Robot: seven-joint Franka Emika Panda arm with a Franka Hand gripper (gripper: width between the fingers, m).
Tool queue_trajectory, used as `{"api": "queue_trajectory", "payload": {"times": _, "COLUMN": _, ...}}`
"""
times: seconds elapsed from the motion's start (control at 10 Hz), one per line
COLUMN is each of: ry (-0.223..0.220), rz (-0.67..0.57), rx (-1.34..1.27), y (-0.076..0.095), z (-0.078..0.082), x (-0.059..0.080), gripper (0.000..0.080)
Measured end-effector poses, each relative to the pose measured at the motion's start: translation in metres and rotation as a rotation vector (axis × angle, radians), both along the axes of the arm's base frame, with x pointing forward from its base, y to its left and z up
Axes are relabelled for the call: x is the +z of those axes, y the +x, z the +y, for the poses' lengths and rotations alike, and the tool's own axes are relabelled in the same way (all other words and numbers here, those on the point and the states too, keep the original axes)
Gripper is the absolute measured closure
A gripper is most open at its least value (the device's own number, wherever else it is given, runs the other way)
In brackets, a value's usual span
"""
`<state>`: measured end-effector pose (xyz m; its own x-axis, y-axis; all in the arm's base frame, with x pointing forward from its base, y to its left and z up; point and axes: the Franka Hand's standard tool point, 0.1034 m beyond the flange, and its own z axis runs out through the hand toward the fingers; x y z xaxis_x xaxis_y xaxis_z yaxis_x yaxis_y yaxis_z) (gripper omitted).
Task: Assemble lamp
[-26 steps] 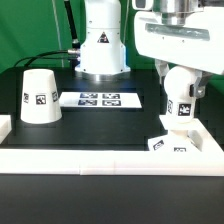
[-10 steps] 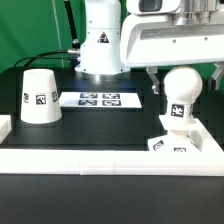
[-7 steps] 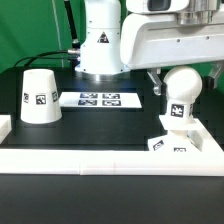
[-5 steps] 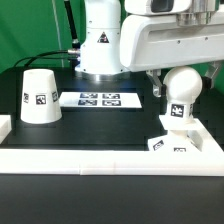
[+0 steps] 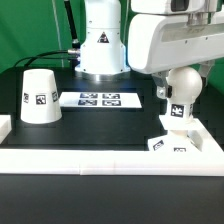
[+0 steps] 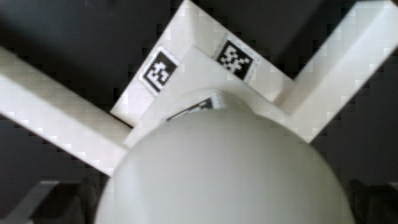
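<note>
The white ball-topped bulb [image 5: 181,90] stands upright on the flat square base [image 5: 170,144], which lies by the white front rail at the exterior view's right. My gripper [image 5: 183,80] hangs over the bulb's ball, with a dark finger [image 5: 160,90] beside it. In the wrist view the bulb [image 6: 214,165] fills the space between my two dark fingers [image 6: 50,200], and the base's tags [image 6: 196,65] show beyond it. The jaws stand wide, on either side of the ball. The cone shade [image 5: 39,96] stands alone at the exterior view's left.
The marker board [image 5: 100,99] lies flat at the table's middle back. The robot pedestal [image 5: 103,45] stands behind it. A white rail [image 5: 110,158] runs along the front, with raised ends at both sides.
My gripper opened wider around the bulb's ball. Over the last second the hand turned in place. The bulb, base and shade stayed put.
</note>
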<state>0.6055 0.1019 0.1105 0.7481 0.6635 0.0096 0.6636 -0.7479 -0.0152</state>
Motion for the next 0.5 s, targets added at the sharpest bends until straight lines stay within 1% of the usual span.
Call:
{"api": "queue_trajectory", "payload": {"times": 0.3, "ry": -0.003, "rz": -0.013, "rx": 0.049, "y": 0.0008, "z": 0.0003, "x": 0.0, "gripper": 0.0112}}
{"api": "queue_trajectory", "payload": {"times": 0.4, "ry": -0.003, "rz": -0.013, "rx": 0.049, "y": 0.0009, "z": 0.0003, "x": 0.0, "gripper": 0.0223}}
{"api": "queue_trajectory", "payload": {"times": 0.5, "ry": -0.003, "rz": -0.013, "rx": 0.049, "y": 0.0009, "z": 0.0002, "x": 0.0, "gripper": 0.0223}}
